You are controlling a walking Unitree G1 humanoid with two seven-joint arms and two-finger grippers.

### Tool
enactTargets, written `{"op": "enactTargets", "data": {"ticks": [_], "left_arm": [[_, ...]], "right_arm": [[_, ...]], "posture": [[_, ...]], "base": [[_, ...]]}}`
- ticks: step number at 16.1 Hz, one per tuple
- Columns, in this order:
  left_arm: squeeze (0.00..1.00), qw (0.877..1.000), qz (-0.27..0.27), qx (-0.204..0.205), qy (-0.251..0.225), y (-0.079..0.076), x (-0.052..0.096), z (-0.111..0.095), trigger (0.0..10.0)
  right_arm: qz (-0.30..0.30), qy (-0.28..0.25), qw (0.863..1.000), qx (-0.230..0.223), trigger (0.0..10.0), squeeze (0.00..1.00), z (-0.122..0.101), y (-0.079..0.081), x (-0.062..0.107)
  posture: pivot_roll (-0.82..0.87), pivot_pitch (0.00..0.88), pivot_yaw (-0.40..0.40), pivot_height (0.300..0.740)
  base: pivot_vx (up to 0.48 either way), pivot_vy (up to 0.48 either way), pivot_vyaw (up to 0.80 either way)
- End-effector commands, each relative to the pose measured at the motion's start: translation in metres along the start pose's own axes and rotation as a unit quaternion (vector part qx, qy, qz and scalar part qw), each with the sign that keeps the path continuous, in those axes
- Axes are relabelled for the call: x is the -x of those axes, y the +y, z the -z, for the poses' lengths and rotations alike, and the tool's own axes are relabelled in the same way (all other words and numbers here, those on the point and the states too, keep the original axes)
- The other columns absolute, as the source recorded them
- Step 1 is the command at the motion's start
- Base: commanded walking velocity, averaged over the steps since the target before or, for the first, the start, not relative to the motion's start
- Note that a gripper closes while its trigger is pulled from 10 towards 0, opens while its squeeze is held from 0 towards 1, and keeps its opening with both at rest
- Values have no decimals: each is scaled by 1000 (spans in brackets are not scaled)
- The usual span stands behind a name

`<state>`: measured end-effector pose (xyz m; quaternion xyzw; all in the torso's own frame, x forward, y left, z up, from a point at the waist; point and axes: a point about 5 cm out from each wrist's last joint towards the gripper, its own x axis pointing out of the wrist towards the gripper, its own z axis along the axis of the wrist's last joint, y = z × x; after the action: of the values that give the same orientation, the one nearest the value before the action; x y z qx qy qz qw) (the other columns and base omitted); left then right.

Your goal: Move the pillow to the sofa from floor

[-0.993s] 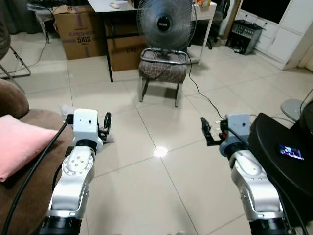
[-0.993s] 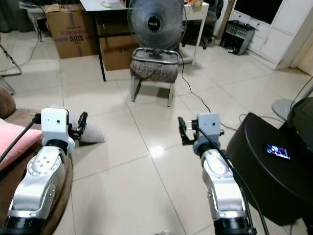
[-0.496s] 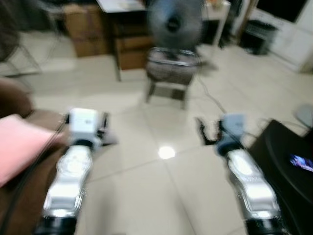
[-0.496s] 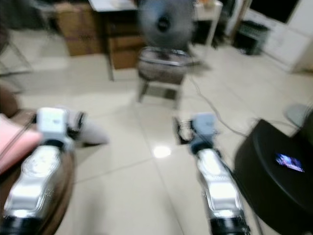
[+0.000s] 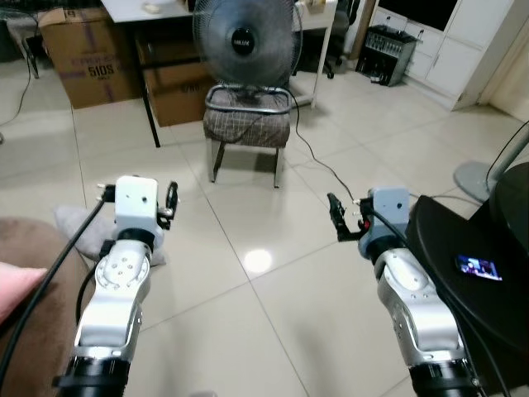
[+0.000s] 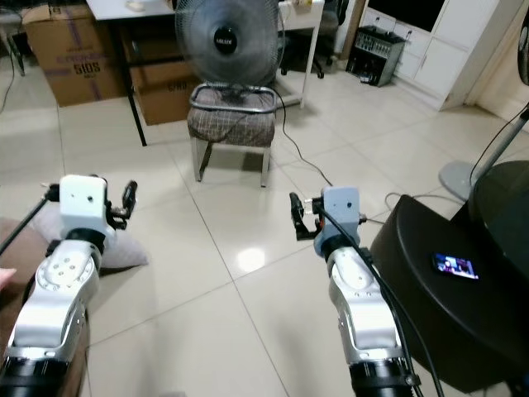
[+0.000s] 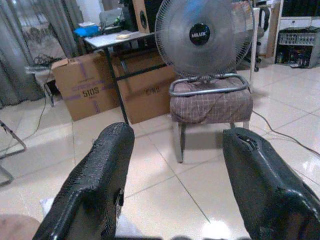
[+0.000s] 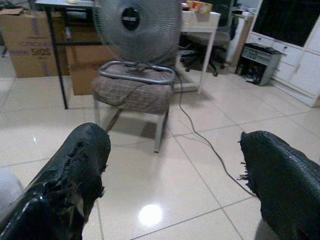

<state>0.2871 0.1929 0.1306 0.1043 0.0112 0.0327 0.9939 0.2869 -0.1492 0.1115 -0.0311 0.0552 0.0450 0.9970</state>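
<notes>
Tiled living-room floor [image 5: 273, 314], glossy, with one light glare spot near the middle. Left gripper [image 7: 175, 185] is held out over the tiles with its fingers [image 7: 95, 190] spread wide, nothing between them. Right gripper [image 8: 175, 175] is also raised over the floor, fingers [image 8: 70, 175] wide apart and empty. Grey pillow [image 6: 116, 248] lies on the floor just beyond the left gripper, partly hidden behind that arm (a pale corner also shows low in the left wrist view). Brown sofa [image 5: 33, 289] edge sits at the robot's left, with a pink cushion [image 5: 12, 294] on it. Ahead stands a fan [image 5: 242, 41] on a checked stool [image 5: 248, 124], its cord [image 5: 318, 161] trailing across the tiles. Cardboard boxes [image 5: 83, 54] sit under a desk [image 5: 157, 12] behind. Black round table [image 6: 446, 306] at the right carries a lit phone [image 6: 456, 266].
</notes>
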Motion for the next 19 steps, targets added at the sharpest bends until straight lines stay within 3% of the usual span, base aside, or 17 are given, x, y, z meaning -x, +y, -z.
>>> {"op": "enactTargets", "data": {"ticks": [1, 19], "left_arm": [[0, 1000, 14, 2, -3, -9, 0, -1, 10000], [0, 1000, 16, 9, 10, -11, 4, 5, 10000]], "right_arm": [[20, 2, 1000, 6, 10000, 0, 2, -11, 3], [24, 9, 1000, 12, 10000, 0, 3, -17, 10]], "posture": [[-1, 0, -16, 740], [-26, 0, -8, 740]], "base": [[319, 0, 0], [340, 0, 0]]}}
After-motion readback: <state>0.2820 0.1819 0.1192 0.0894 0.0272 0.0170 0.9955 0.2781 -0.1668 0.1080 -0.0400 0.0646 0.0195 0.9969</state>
